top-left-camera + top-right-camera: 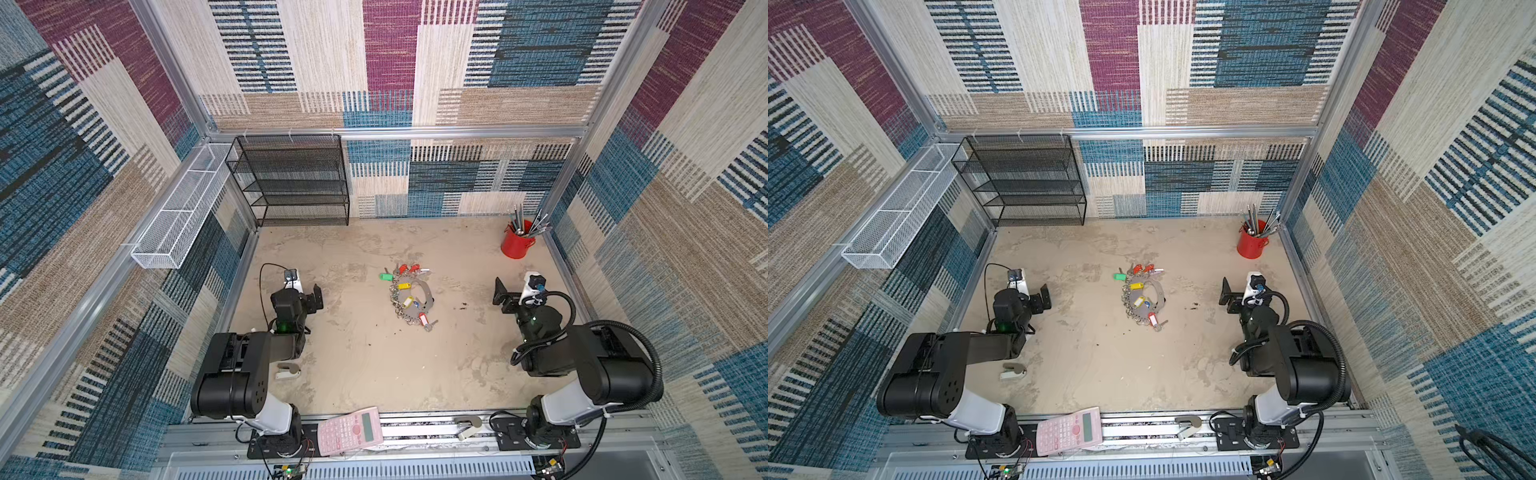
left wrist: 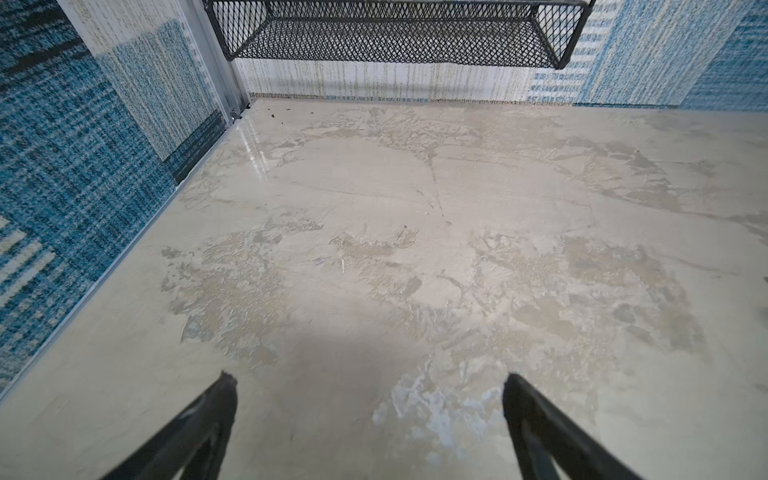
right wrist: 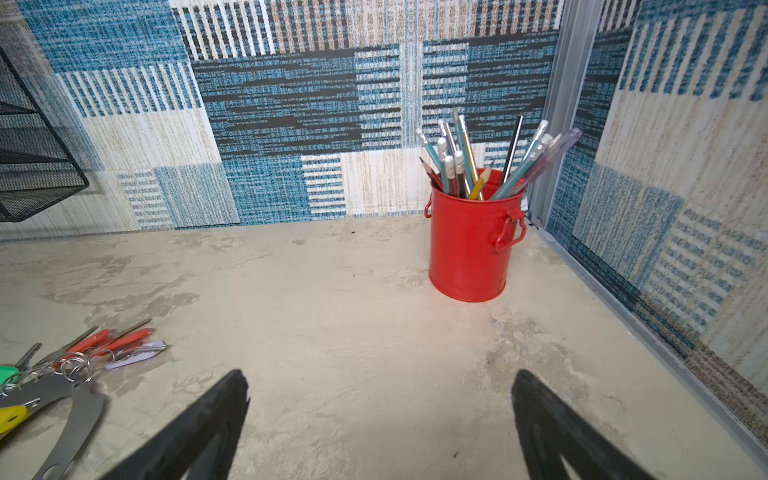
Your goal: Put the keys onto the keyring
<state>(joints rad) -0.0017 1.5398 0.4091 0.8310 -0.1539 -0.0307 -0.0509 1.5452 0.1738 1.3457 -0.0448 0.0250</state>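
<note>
**A robot lab cell dressed as a desk**

Aluminium framing (image 1: 374, 134) boxes in a marbled beige tabletop (image 1: 374, 365), with walls of patchwork carpet tiles (image 1: 540, 54). The left arm (image 1: 232, 374) and right arm (image 1: 602, 370) mount on the near rail. Office props include a black mesh shelf (image 1: 297, 183) far left, a red pencil tin (image 1: 515, 245) far right and a pink calculator (image 1: 350, 430) near.

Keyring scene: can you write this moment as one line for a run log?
keyring: flat on table, untouched | left claw: open, empty | right claw: open, empty | stage: nothing picked up
</note>
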